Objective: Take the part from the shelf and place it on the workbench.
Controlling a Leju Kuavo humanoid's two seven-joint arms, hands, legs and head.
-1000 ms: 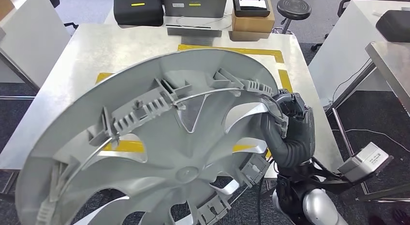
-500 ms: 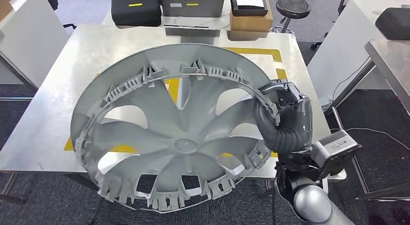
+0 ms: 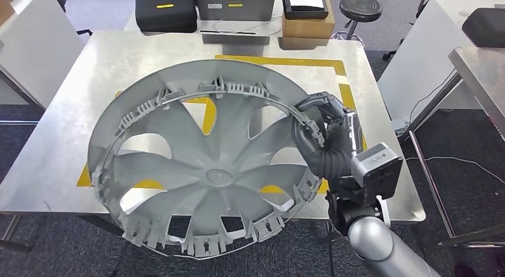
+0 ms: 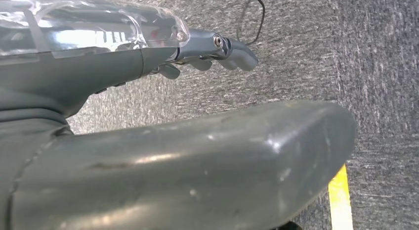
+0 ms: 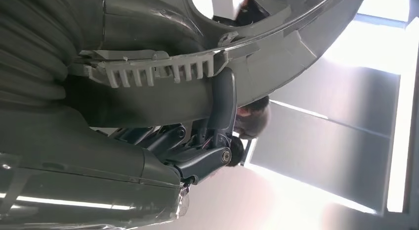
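In the middle of the head view, my right hand [image 3: 324, 140] pinches the rim of the part [image 3: 208, 161], tilted over the workbench [image 3: 71, 110], overhanging its near edge. My left hand [image 4: 207, 49] hangs with fingers spread.

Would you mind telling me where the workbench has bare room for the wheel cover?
The workbench is bare along its left side and across the far strip before the black case, laptop and cardboard box. The wheel cover, held by the right hand, hides the middle inside the yellow tape outline. The far edge is bare.
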